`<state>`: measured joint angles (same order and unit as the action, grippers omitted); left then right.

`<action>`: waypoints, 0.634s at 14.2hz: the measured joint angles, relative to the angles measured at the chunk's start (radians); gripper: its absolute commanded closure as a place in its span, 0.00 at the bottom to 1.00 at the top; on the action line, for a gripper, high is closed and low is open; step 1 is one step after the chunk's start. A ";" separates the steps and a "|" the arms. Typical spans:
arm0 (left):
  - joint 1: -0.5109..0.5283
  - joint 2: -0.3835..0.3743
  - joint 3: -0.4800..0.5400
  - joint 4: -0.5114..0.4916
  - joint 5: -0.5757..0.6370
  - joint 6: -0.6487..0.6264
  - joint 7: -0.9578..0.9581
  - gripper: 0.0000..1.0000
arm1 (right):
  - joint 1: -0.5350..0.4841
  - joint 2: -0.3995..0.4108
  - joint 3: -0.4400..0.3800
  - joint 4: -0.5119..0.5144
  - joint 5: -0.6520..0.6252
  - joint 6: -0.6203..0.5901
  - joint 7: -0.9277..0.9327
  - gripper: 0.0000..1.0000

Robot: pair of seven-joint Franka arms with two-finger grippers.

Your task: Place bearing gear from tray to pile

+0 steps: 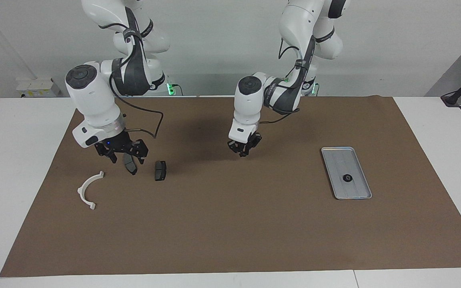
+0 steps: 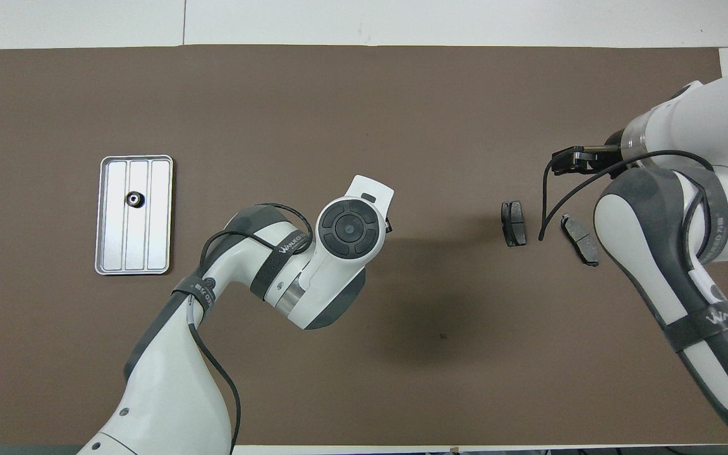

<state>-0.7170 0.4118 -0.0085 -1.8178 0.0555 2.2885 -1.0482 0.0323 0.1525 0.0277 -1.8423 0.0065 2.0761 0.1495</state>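
Observation:
The silver-grey tray [image 1: 354, 160] [image 2: 152, 246] lies toward the left arm's end of the brown mat. One small dark bearing gear [image 1: 347, 178] [image 2: 133, 200] sits in it. My left gripper [image 1: 244, 149] hangs shut over the middle of the mat, and I cannot tell whether anything is pinched in it. The overhead view hides it under its own wrist. The pile is toward the right arm's end: a white half-ring bracket [image 1: 89, 189] and two dark pads [image 1: 160, 170] [image 1: 130, 165] [image 2: 514, 223] [image 2: 579, 239]. My right gripper [image 1: 123, 154] [image 2: 569, 161] hovers open over the pile and holds nothing.
The brown mat [image 1: 230, 224] covers most of the white table. A black cable [image 2: 544, 202] loops down from the right wrist between the two pads. In the overhead view the right arm hides the bracket.

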 measured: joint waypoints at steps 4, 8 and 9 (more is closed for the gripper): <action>0.000 0.000 0.003 0.000 0.004 0.001 -0.002 0.95 | -0.002 0.000 -0.002 0.000 0.000 0.000 0.000 0.00; 0.000 0.000 0.003 -0.002 0.005 0.005 -0.003 0.72 | -0.001 0.000 -0.001 0.000 0.000 0.000 0.002 0.00; 0.000 0.000 0.003 -0.006 0.008 0.012 -0.003 0.67 | 0.000 0.000 -0.001 0.000 0.000 0.000 0.005 0.00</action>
<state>-0.7170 0.4121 -0.0056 -1.8234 0.0634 2.3009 -1.0512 0.0326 0.1525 0.0268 -1.8423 0.0066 2.0761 0.1541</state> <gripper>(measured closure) 0.709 0.000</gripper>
